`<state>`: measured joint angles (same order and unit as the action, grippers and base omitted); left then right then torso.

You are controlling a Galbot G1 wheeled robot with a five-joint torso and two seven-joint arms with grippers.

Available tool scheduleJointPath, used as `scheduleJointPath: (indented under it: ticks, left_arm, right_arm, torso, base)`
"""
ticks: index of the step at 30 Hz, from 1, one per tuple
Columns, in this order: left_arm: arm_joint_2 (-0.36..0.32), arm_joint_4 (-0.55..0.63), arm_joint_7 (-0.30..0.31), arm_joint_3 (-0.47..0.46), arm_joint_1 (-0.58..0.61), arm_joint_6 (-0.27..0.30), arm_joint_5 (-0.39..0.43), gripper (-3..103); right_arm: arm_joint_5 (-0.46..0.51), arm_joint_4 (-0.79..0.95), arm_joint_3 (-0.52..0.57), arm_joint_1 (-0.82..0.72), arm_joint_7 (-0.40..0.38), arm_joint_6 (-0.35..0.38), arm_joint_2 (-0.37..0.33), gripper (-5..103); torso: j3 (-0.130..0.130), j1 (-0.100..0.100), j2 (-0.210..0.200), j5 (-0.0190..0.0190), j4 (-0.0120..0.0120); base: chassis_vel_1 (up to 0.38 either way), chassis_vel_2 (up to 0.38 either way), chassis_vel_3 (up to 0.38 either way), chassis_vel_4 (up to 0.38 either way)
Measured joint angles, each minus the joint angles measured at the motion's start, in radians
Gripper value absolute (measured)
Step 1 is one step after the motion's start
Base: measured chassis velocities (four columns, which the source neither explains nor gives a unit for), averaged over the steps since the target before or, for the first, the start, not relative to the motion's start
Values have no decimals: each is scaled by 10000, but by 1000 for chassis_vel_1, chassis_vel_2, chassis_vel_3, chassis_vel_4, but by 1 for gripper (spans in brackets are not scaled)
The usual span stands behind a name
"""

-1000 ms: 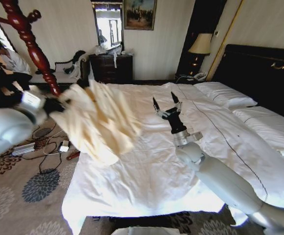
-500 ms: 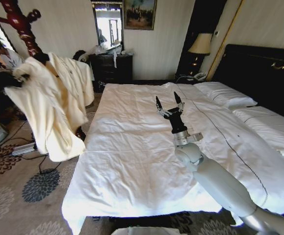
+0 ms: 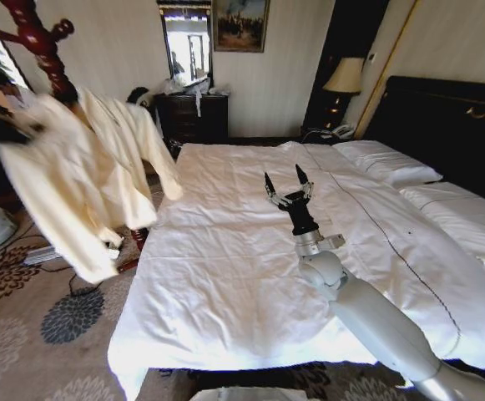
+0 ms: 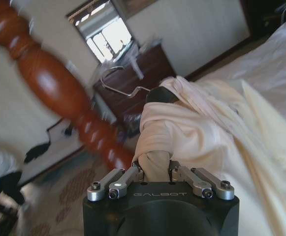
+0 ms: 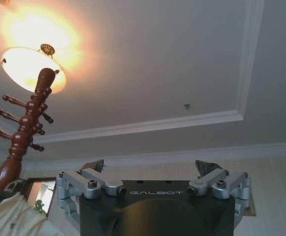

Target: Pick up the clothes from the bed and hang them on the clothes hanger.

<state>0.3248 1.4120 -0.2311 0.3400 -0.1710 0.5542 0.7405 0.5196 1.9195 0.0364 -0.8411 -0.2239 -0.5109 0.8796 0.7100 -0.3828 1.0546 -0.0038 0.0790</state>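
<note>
The cream clothes (image 3: 83,180) hang in the air left of the bed (image 3: 225,284), spread out and swinging beside the red-brown coat stand (image 3: 46,50). My left gripper (image 4: 155,164) is shut on a bunch of the cream cloth (image 4: 202,128). In the left wrist view the clothes hanger's black shoulder (image 4: 160,94) sits inside the collar, and its silver hook (image 4: 117,81) sticks out free near the stand's post (image 4: 59,93). My right gripper (image 3: 285,185) points upward above the middle of the bed, open and holding nothing, its fingers (image 5: 94,166) spread.
White pillows lie to the right, below the dark headboard (image 3: 442,117). A dark dresser (image 3: 194,117) stands at the far wall and a lamp (image 3: 341,75) beside the pillows. Cables and small items lie on the patterned carpet (image 3: 67,317) at the left.
My left arm has carried the clothes sideways through the air beside the coat stand. They now swing, one sleeve flaring toward the bed. The right arm has barely moved.
</note>
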Motion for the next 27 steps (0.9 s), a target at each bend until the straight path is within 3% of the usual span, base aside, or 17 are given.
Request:
scheduleJointPath:
  ticks: [1,2,3,4,6,7,9,12,13,15,19,23,27]
  left_arm:
    - [0,0,0,0,0,0,0,19]
    - [661,-609,-58,1353,-1902,-79,-48,19]
    - [1139,-980,-114,2081,-3043,-181,-82,19]
    - [1139,-980,-114,2081,-3043,-181,-82,19]
    - [1727,-1267,-129,2620,-4120,-97,-81,19]
    - [1859,-1317,-115,2708,-4305,-65,-81,19]
    - [2288,-1563,-21,3041,-4711,71,-226,19]
    - [2422,-1658,18,3195,-4859,113,-394,19]
    - [2576,-1784,27,3403,-5131,147,-808,19]
    - [2728,-2100,-149,3774,-5661,126,-1540,19]
    - [2953,-2579,-513,4664,-6749,-58,-2072,19]
    - [3159,-2753,-698,5225,-7527,-34,-2379,19]
    - [3112,-2213,-774,5708,-8128,727,-2910,19]
  right_arm:
    - [0,0,0,0,0,0,0,100]
    - [-35,-9,92,-115,0,-8,-11,100]
    - [-43,-6,160,-179,0,-12,-13,100]
    - [-43,-6,160,-179,0,-12,-13,100]
    - [-48,14,294,-286,0,-15,-16,100]
    - [-54,19,342,-323,0,-18,-18,100]
    - [-116,25,536,-523,30,-46,-35,100]
    - [-149,25,627,-620,56,-77,-49,100]
    - [-200,24,712,-751,103,-133,-55,100]
    - [-261,16,751,-872,163,-198,-52,100]
    - [-314,0,735,-901,226,-235,-2,100]
    - [-316,-26,677,-816,235,-237,70,100]
    - [-316,-35,662,-781,236,-237,123,100]
  torso:
    - [0,0,0,0,0]
    - [-4,-5,-1,54,1]
    - [-12,3,0,73,3]
    - [-12,3,0,73,3]
    - [-16,17,6,51,6]
    - [-18,18,8,49,3]
    - [-13,15,7,35,-24]
    - [-9,8,5,28,-22]
    - [-9,6,4,38,-3]
    - [-10,10,5,39,-1]
    - [-12,11,6,36,-21]
    - [-12,10,5,38,-16]
    - [-12,10,5,44,-3]
  base:
    - [0,0,0,0]
    - [0,0,0,0]
    - [0,0,0,0]
    - [0,0,0,0]
    - [0,0,0,0]
    - [0,0,0,0]
    - [0,0,0,0]
    - [0,0,0,0]
    - [0,0,0,0]
    - [0,0,0,0]
    - [0,0,0,0]
    - [0,0,0,0]
    - [0,0,0,0]
